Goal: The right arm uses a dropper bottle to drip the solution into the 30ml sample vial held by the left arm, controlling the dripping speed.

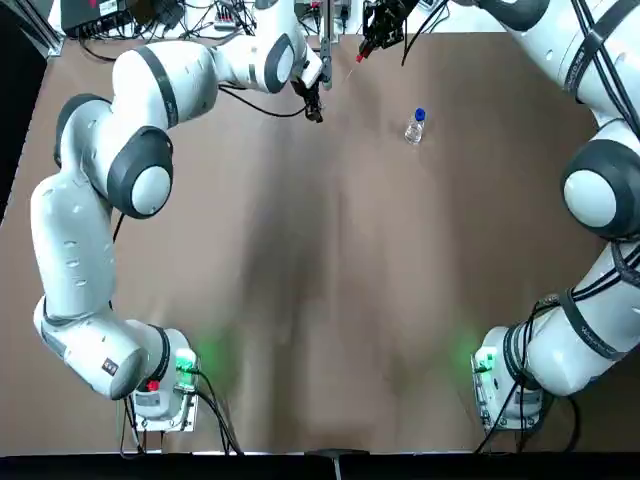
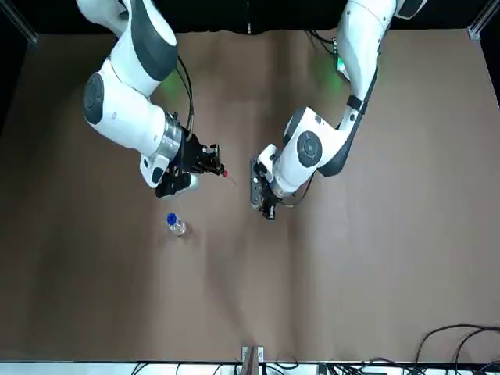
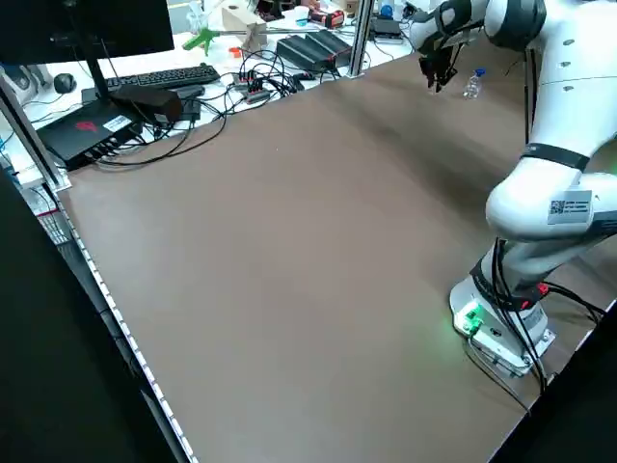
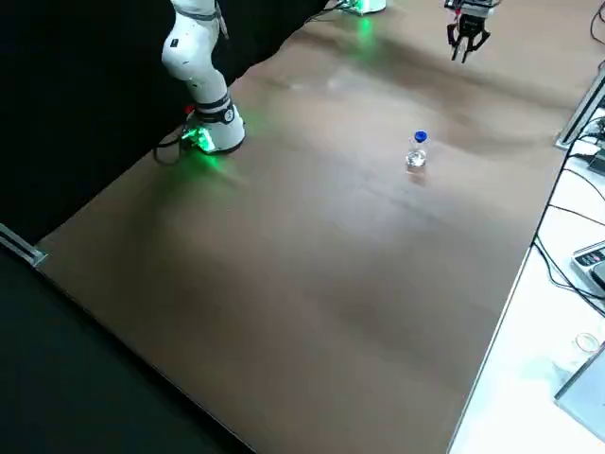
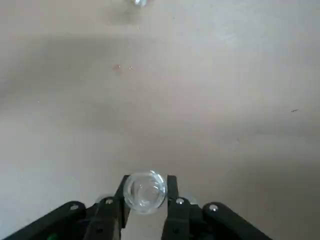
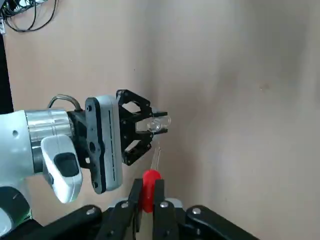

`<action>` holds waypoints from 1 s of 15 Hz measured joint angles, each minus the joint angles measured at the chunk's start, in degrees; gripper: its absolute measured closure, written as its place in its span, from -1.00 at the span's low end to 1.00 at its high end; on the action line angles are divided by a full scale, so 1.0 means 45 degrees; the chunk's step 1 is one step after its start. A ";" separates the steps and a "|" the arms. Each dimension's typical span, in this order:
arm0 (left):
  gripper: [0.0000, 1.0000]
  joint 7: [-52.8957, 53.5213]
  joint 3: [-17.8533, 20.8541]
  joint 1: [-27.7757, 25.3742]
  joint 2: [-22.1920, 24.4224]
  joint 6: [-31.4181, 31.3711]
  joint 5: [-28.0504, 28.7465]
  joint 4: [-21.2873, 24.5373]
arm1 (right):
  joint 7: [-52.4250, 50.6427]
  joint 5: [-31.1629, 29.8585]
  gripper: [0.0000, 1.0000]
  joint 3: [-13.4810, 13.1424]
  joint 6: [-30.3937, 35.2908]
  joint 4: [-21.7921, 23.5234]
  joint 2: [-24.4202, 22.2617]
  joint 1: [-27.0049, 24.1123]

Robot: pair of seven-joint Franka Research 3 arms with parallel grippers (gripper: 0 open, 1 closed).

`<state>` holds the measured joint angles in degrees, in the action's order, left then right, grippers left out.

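The right wrist view shows the right pincer closed on the red dropper top near the glass vial gripped by the left pincer; the top view adds the blue-collared bottle on the table.

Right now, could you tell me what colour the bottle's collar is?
Blue, clearest in the right side view.

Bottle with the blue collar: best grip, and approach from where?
I'd grip the bottle by its clear body, just below the blue collar, coming from above with fingers on opposite sides. It stands upright with nothing close around it, and gripping there should leave the collar's top unobstructed.
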<state>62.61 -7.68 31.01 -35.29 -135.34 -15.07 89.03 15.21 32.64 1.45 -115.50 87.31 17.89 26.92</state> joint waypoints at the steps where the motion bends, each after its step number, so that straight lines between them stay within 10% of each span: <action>1: 0.37 0.0000 0.0001 0.0000 0.0000 0.0000 0.0009 -0.0003 | 0.0002 0.0000 0.75 -0.0001 -0.0132 0.0002 0.0053 0.0026; 15: 0.37 0.0000 0.0005 0.0000 0.0000 0.0000 0.0016 -0.0016 | -0.0016 0.0000 0.75 0.0000 -0.1548 0.0009 0.0948 0.0680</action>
<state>62.61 -7.65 31.00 -35.29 -135.34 -15.00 88.95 15.14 32.64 1.45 -122.46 87.35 22.16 29.97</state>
